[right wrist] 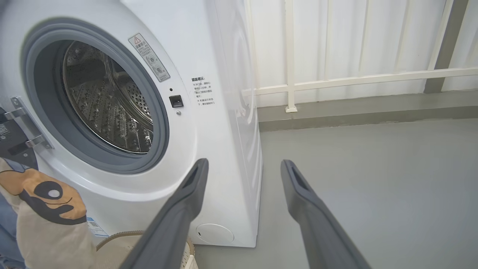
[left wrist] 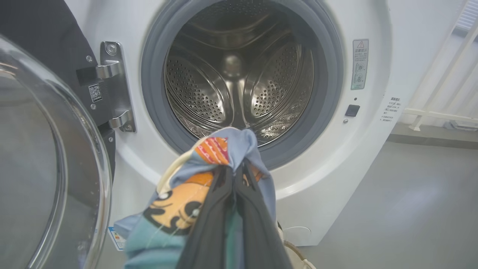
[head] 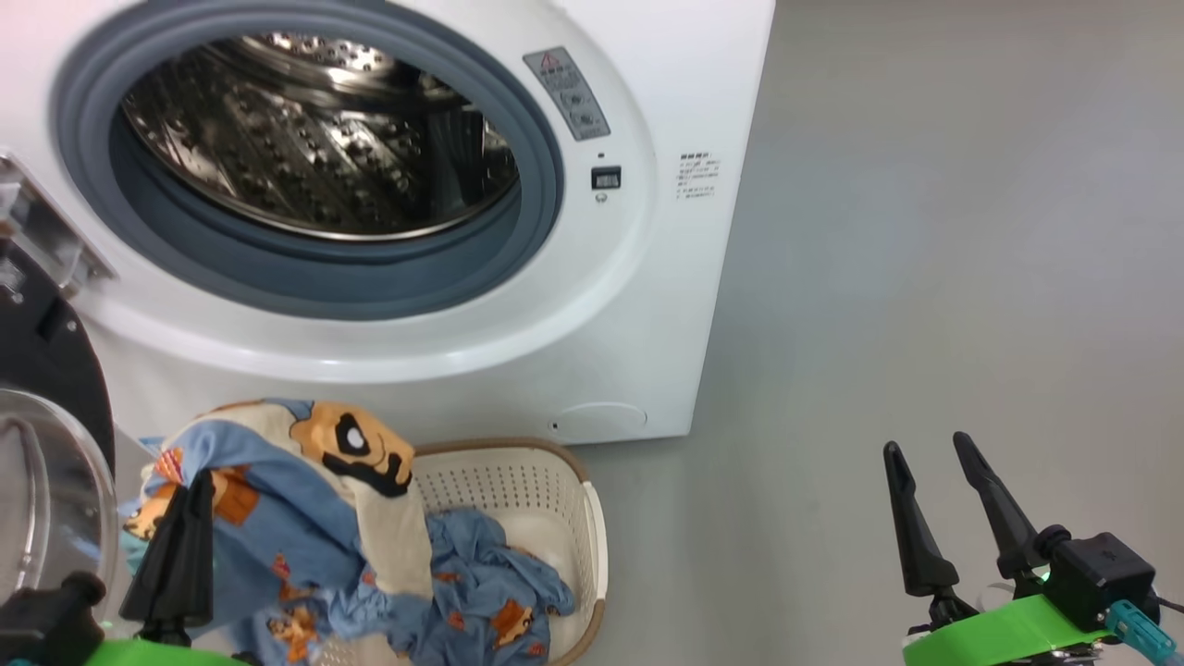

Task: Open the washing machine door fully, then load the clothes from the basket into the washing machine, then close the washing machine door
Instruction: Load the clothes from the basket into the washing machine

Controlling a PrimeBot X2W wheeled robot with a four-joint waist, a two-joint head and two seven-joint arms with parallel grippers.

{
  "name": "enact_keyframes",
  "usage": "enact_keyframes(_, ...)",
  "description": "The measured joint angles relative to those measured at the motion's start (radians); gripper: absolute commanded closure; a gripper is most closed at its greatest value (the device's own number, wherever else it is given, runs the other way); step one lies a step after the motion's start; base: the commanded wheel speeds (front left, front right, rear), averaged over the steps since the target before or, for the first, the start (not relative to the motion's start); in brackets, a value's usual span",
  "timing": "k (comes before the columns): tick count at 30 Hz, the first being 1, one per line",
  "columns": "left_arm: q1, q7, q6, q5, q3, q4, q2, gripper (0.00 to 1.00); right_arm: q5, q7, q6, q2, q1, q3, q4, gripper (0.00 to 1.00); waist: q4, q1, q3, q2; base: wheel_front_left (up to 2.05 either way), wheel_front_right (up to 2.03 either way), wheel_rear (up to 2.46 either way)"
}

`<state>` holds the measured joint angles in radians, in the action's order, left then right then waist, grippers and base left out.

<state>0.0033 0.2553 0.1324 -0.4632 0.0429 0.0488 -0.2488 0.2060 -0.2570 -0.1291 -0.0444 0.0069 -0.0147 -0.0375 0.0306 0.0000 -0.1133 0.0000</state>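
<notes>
The white washing machine (head: 647,305) stands with its steel drum (left wrist: 239,74) exposed. Its door (head: 46,444) is swung out to the left, glass bowl facing me. My left gripper (head: 190,490) is shut on a light-blue garment (head: 277,499) with an orange cartoon patch, lifted above the cream basket (head: 546,499) in front of the machine. In the left wrist view the garment (left wrist: 209,168) drapes over the closed fingers, just below the drum opening. More blue clothes (head: 481,583) lie in the basket. My right gripper (head: 925,453) stands open over the floor at the right.
Grey floor (head: 925,231) stretches to the right of the machine. A white railing (right wrist: 336,78) and wall run behind it. The door hinge (left wrist: 115,86) sits at the left of the opening.
</notes>
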Motion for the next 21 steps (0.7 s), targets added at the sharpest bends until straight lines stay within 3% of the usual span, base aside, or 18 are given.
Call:
enact_keyframes(8, 0.066, 0.000, 0.000, 0.074, -0.057, -0.019, 0.031, 1.00, -0.027, 0.000, 0.000, 0.001, 0.023, -0.014, 0.023, 0.00, -0.007, 0.0000, 0.051, 0.0000, 0.00, 0.00, 0.00)
enact_keyframes(21, 0.104, 0.000, 0.000, 0.099, -0.088, -0.025, 0.068, 1.00, -0.037, 0.000, 0.000, 0.002, 0.058, -0.025, 0.031, 0.00, -0.021, 0.0000, 0.087, 0.0000, 0.00, 0.00, 0.00)
